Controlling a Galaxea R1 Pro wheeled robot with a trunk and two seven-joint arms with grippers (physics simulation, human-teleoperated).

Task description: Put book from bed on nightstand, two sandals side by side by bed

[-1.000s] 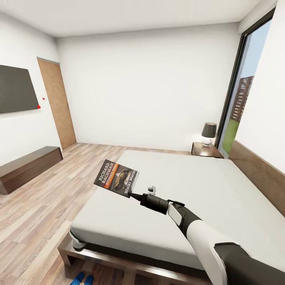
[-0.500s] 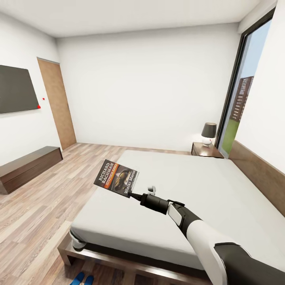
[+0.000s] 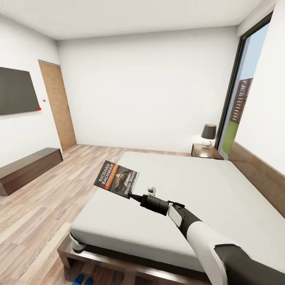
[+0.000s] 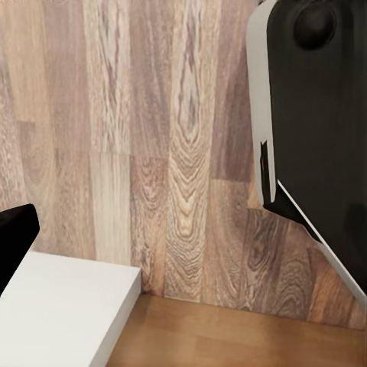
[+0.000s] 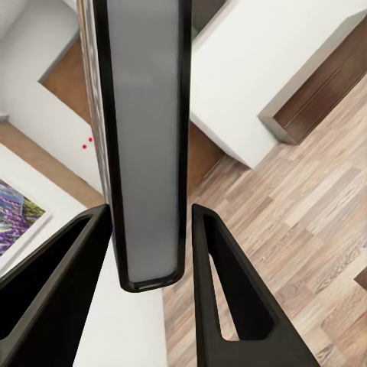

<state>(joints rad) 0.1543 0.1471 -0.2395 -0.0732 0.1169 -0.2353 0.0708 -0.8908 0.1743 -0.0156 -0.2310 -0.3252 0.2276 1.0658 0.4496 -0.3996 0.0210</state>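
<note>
1. The right pincer (image 3: 133,195) is clenched on the book (image 3: 116,179), held above the bed (image 3: 166,198); the nightstand (image 3: 206,151) awaits.
2. The sandals (image 3: 82,280) lie by the bed's foot (placement looks unfinished).
3. Cover reads "RICHARD BACHMAN".
4. Left pincer: state unclear.

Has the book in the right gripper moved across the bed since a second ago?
No. The book sits at the same spot over the bed edge in the right gripper; only the camera tilted slightly.
</note>
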